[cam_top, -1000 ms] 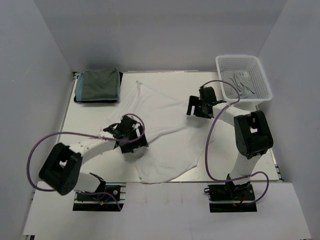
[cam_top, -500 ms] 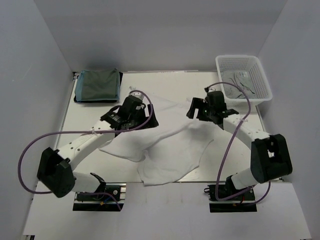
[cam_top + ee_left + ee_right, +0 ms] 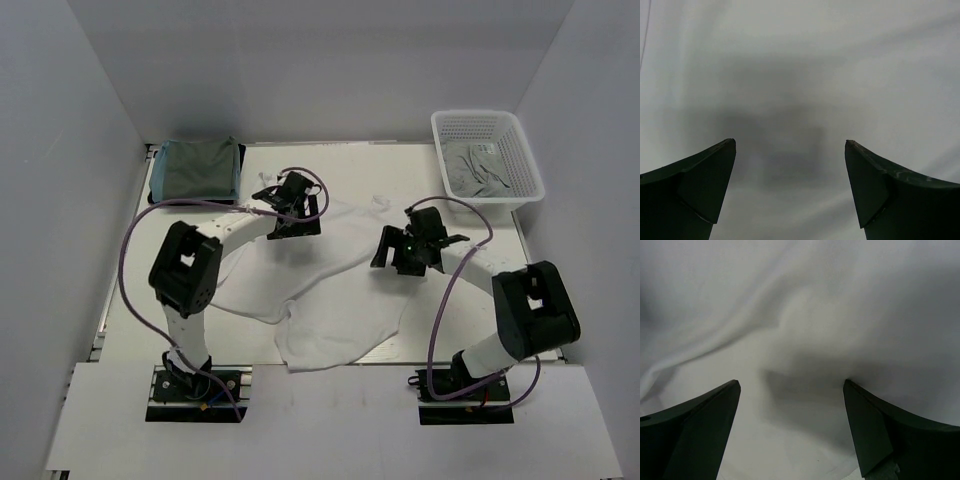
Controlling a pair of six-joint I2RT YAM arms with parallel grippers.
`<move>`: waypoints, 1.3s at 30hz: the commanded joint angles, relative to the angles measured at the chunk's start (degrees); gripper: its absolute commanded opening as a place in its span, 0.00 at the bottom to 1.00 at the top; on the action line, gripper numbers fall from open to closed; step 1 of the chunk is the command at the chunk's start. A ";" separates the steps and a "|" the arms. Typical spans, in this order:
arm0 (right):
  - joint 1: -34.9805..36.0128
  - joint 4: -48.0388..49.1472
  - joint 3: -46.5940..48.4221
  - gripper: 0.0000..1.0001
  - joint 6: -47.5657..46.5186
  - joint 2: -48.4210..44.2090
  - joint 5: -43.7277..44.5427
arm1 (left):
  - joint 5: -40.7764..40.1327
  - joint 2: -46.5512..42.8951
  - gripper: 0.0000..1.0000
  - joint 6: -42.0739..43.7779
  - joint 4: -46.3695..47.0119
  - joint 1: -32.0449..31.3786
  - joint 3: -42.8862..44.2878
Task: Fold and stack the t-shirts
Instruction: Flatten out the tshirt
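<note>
Top external view: a white t-shirt (image 3: 340, 290) lies spread and wrinkled across the middle of the table (image 3: 150, 260), one rumpled edge reaching the near side. The left gripper (image 3: 296, 218) hangs over the shirt's far-left part, its arm bent back from the base at the near edge. The right gripper (image 3: 395, 255) hangs over the shirt's right side. Neither is seen holding cloth from this angle. A folded teal-green t-shirt (image 3: 197, 170) rests in the far-left corner, close beside the left arm. In the far-right corner, crumpled grey t-shirts (image 3: 475, 170) lie inside a white lattice basket (image 3: 525, 160).

Left wrist view: two dark fingers (image 3: 700, 185) stand wide apart with nothing between them. Smooth white cloth fills the frame beneath, carrying the gripper's soft shadow. Whether the tips touch the fabric cannot be told.

Right wrist view: the right gripper's fingers (image 3: 880, 430) are likewise spread wide and hold nothing. Below them the white shirt shows shallow folds, one ridge running across from the lower left, and a shadow falls on the cloth between the tips.
</note>
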 commanded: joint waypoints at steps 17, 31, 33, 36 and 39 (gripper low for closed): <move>-8.29 -8.63 26.35 0.90 -6.32 21.51 16.49 | 19.98 -7.38 1.00 -4.03 7.50 -0.22 -23.67; -7.86 -5.38 25.67 0.90 -15.14 7.28 12.13 | 6.84 -12.91 1.00 -1.48 -1.62 -3.39 -12.88; -7.60 -4.59 21.46 0.90 -13.91 4.12 10.16 | 0.16 -10.81 1.00 -2.62 -4.08 -2.69 -11.12; -6.89 -3.63 17.23 0.90 -11.45 1.48 3.59 | -0.65 -6.87 1.00 -2.62 -5.93 -2.16 -7.87; -6.28 -1.08 12.57 0.90 -9.42 1.03 -0.29 | 2.59 -4.48 1.00 -2.62 -6.72 -0.94 -6.72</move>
